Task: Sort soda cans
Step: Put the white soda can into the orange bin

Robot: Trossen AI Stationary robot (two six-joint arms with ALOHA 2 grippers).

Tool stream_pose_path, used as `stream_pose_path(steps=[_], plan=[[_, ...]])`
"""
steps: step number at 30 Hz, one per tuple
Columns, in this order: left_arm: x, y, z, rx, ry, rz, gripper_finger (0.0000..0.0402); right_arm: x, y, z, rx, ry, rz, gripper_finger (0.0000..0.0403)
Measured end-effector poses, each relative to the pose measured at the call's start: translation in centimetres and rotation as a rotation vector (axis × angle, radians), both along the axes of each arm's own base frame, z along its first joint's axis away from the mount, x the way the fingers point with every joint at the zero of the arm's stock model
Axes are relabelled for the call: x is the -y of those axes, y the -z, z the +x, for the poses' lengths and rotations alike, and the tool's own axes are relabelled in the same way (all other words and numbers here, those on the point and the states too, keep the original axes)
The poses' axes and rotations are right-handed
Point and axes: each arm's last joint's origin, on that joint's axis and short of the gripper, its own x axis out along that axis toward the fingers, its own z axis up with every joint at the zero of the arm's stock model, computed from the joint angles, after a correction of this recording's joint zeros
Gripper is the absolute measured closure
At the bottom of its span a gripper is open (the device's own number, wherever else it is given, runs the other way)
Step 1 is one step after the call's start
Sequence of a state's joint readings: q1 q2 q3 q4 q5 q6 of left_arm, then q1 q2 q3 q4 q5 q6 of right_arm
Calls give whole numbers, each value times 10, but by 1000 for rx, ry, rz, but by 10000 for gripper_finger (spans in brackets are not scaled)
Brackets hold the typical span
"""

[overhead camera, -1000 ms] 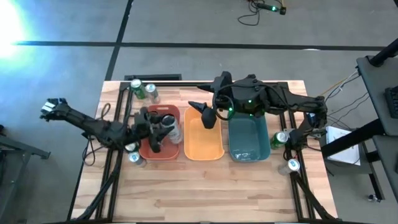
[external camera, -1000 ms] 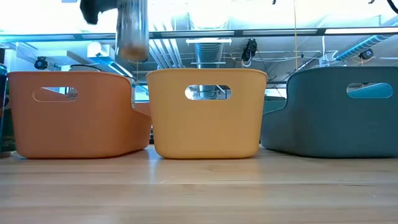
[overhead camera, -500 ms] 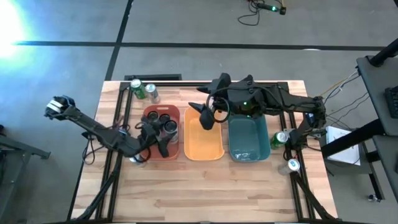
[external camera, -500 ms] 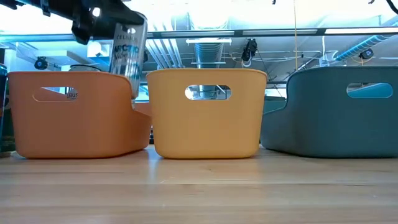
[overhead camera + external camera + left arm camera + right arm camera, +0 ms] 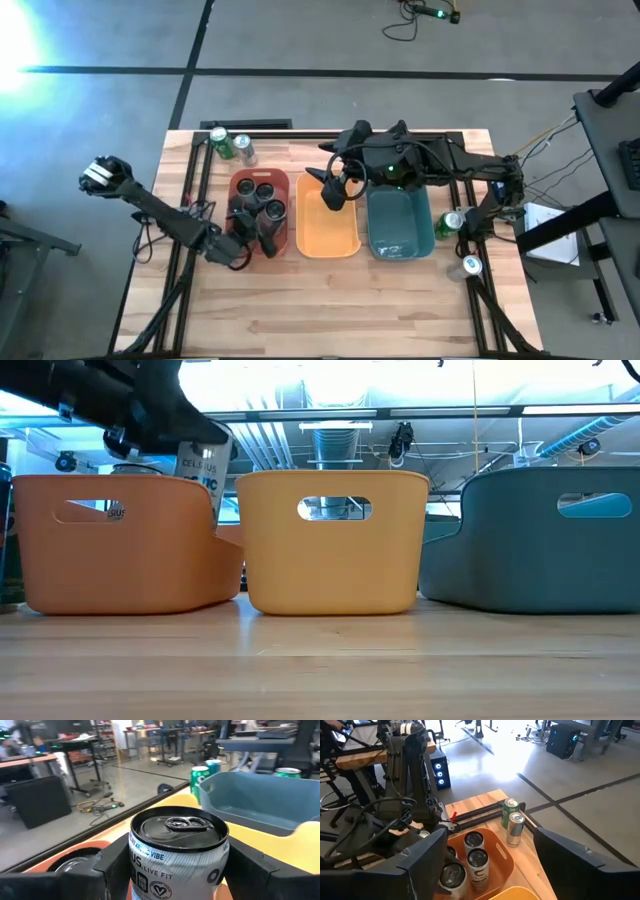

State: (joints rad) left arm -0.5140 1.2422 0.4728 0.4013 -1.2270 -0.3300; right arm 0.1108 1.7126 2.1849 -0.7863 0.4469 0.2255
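The left pincer point(image 5: 175, 870) grips a silver-blue can point(image 5: 176, 851) upright, top up, over the red bin point(image 5: 240, 240).

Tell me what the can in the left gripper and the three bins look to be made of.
The silver-blue can held by the left gripper looks like aluminium: black lid with pull tab, glossy printed wall. The red bin, orange bin and teal bin seem moulded plastic: smooth matte one-colour walls, rounded corners, cut-out handles.
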Motion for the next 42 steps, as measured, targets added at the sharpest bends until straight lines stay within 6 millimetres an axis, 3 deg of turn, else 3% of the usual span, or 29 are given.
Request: stream_pose_path(steps=[16, 37, 42], plan=[[5, 24, 10, -23, -93, 38, 161, 0, 10, 3, -24, 10, 21, 125], [4, 7, 7, -30, -4, 25, 160, 0, 10, 4, -19, 10, 23, 111], [7, -5, 12, -15, -3, 31, 159, -2, 24, 9, -55, -5, 63, 109]])
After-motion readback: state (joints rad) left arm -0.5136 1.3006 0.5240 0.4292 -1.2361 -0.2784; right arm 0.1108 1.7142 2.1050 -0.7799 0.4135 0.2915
